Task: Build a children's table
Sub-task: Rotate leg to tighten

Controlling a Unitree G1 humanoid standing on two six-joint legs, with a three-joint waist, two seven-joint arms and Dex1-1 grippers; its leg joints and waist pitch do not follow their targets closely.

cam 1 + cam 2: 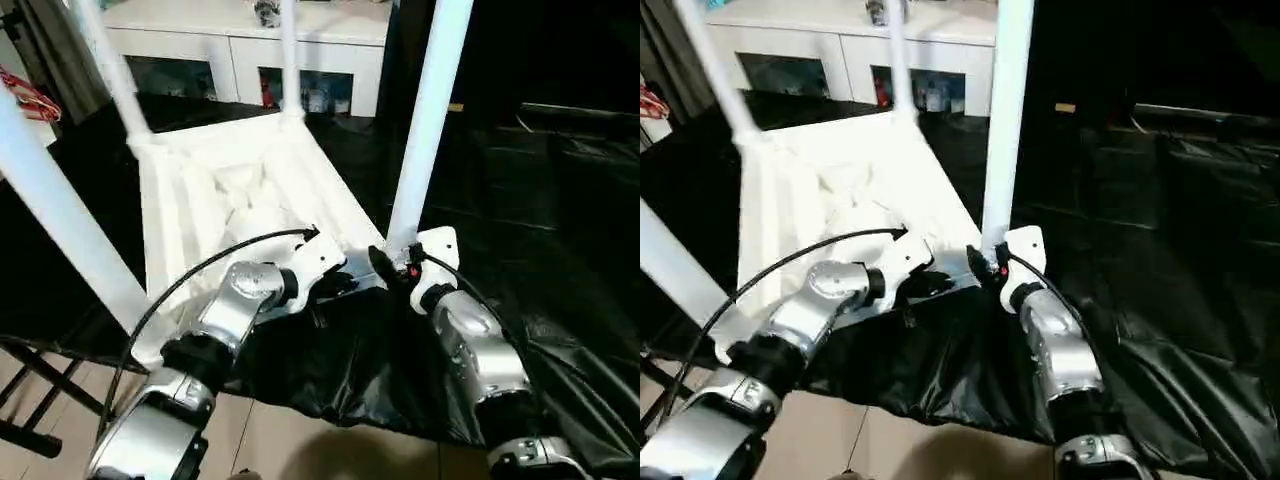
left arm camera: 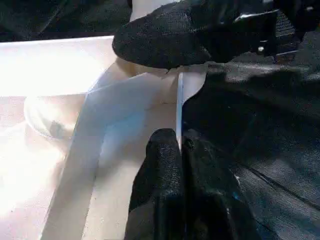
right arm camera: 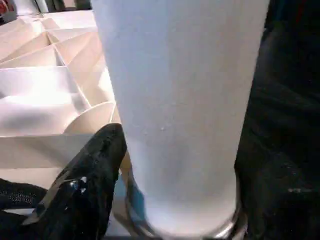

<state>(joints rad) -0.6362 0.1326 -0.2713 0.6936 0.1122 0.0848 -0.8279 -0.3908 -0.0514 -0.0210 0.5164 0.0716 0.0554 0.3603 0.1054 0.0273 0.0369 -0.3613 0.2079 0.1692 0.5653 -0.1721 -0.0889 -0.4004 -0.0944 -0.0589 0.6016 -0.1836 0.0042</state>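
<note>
The white table top (image 1: 200, 215) lies upside down on a black sheet, ribbed underside up. All four white legs stand in its corner sockets. My left gripper (image 1: 335, 283) is at the near rim beside the near-right corner. It is shut on the thin rim (image 2: 179, 100), one finger (image 2: 160, 165) on each side. My right gripper (image 1: 392, 262) is at the foot of the near-right leg (image 1: 425, 120), its fingers partly open just above the socket. That leg (image 3: 180, 100) looms close in the right wrist view. The right gripper's black finger (image 2: 165, 40) lies across the corner in the left wrist view.
A white cabinet with glass doors (image 1: 240, 50) stands behind the table. The black sheet (image 1: 520, 200) spreads to the right and over the near edge. A black folding frame (image 1: 40, 390) stands at the lower left on the tan floor. The near-left leg (image 1: 60, 215) slants close to my left arm.
</note>
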